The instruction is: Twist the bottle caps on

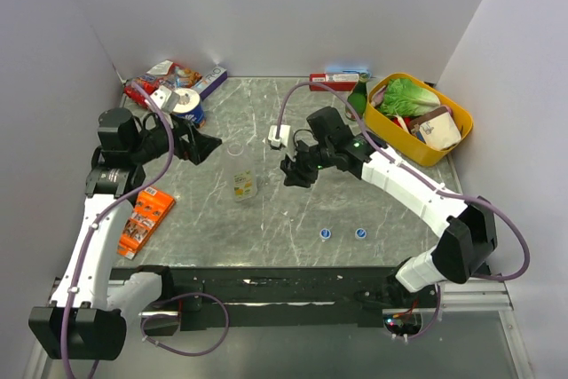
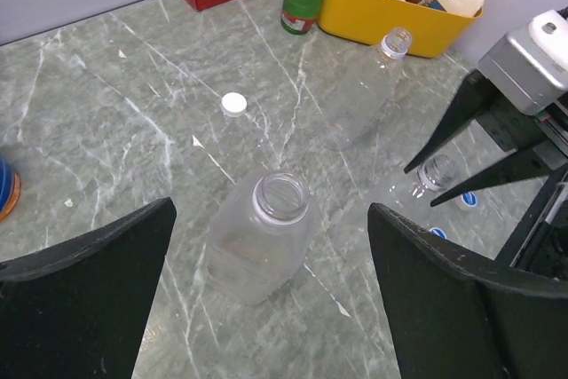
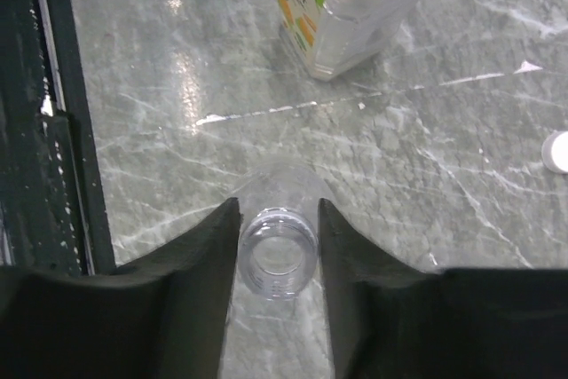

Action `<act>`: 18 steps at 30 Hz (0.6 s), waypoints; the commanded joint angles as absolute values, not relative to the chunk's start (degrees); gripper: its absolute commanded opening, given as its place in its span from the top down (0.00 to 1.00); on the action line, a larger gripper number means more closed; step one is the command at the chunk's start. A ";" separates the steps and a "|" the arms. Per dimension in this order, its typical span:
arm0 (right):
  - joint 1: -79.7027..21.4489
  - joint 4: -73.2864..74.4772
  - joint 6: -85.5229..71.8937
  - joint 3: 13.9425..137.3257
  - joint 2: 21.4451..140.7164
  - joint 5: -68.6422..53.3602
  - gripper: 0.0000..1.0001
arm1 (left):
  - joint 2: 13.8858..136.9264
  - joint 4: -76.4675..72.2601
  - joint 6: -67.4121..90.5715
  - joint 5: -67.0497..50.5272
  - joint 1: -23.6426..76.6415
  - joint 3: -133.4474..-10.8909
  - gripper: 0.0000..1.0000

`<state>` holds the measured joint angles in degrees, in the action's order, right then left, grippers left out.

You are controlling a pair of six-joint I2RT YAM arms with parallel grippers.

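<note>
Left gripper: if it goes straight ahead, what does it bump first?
Most likely the uncapped clear plastic bottle standing just ahead, in line with the gap between the left gripper's open fingers; depth is unclear.

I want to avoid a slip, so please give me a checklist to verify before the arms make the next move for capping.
1. Right gripper shut on the clear bottle: ok, fingers press both sides of its neck.
2. That bottle's mouth uncapped: ok.
3. Left gripper open: ok, fingers wide on either side of the second clear bottle, not touching it.
4. A cap in a gripper: not ok, none held.
5. White cap and blue caps free to pick: ok, nothing over them.
6. Firmness of the right grip: cannot tell.
</note>
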<state>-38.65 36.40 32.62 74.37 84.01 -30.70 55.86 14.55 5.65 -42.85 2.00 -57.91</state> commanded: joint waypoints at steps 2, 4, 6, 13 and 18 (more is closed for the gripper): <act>-38.94 35.68 32.87 73.65 81.13 -31.46 0.69 | 56.95 12.66 5.10 -47.19 2.90 -61.44 0.04; -38.85 38.92 34.18 76.37 79.81 -31.64 0.78 | 57.56 12.83 4.05 -48.78 4.12 -61.96 0.04; -37.80 45.22 36.37 81.26 77.89 -33.13 0.83 | 57.83 12.04 4.39 -49.92 7.37 -62.57 0.04; -31.39 63.71 38.85 98.69 72.87 -40.34 0.91 | 58.97 9.32 -1.73 -45.01 31.15 -63.12 0.04; -29.00 66.89 36.74 106.60 72.69 -42.54 0.93 | 61.16 -5.78 -1.93 -41.31 37.69 -56.52 0.04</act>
